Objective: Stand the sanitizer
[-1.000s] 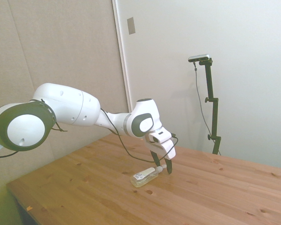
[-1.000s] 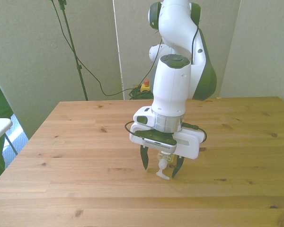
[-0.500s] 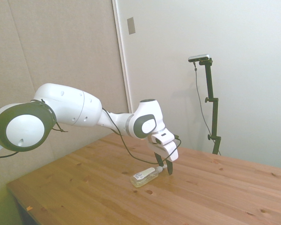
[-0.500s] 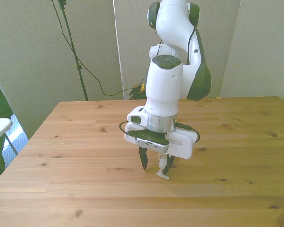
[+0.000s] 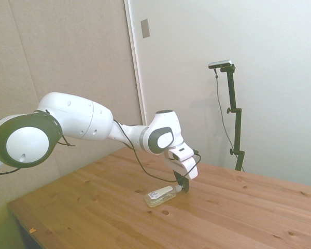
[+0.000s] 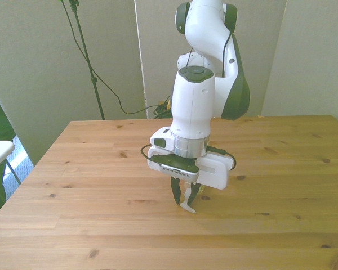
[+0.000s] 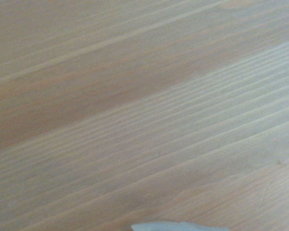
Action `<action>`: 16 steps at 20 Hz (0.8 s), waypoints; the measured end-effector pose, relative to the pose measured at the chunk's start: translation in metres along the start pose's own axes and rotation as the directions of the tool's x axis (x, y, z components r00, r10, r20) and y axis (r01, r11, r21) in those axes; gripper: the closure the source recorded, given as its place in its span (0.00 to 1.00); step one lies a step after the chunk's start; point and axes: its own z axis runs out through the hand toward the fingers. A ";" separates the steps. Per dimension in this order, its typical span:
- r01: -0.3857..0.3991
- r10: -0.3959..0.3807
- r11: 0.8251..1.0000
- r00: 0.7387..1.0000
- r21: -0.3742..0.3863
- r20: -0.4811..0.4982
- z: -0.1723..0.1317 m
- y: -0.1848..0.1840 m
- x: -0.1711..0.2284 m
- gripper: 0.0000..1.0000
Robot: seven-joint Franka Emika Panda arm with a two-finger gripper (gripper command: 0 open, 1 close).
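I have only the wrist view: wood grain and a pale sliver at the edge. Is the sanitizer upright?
Observer: No. The side view shows the sanitizer lying on its side on the table.
Operator: Where is the tool?
Observer: In the front view the tool is low over the table, shut on the sanitizer's pump end.
Operator: Is the bottle's body clear of it?
Observer: Yes. In the side view the body lies beyond the tool toward the picture's left, with its white label facing up.
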 end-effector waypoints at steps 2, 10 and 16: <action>-0.001 0.001 1.000 1.000 0.000 0.000 0.000 0.001 0.000 1.00; -0.096 0.101 0.994 0.991 0.055 -0.088 -0.038 0.012 0.004 1.00; -0.222 0.243 0.969 0.938 0.111 -0.246 -0.078 0.029 -0.015 1.00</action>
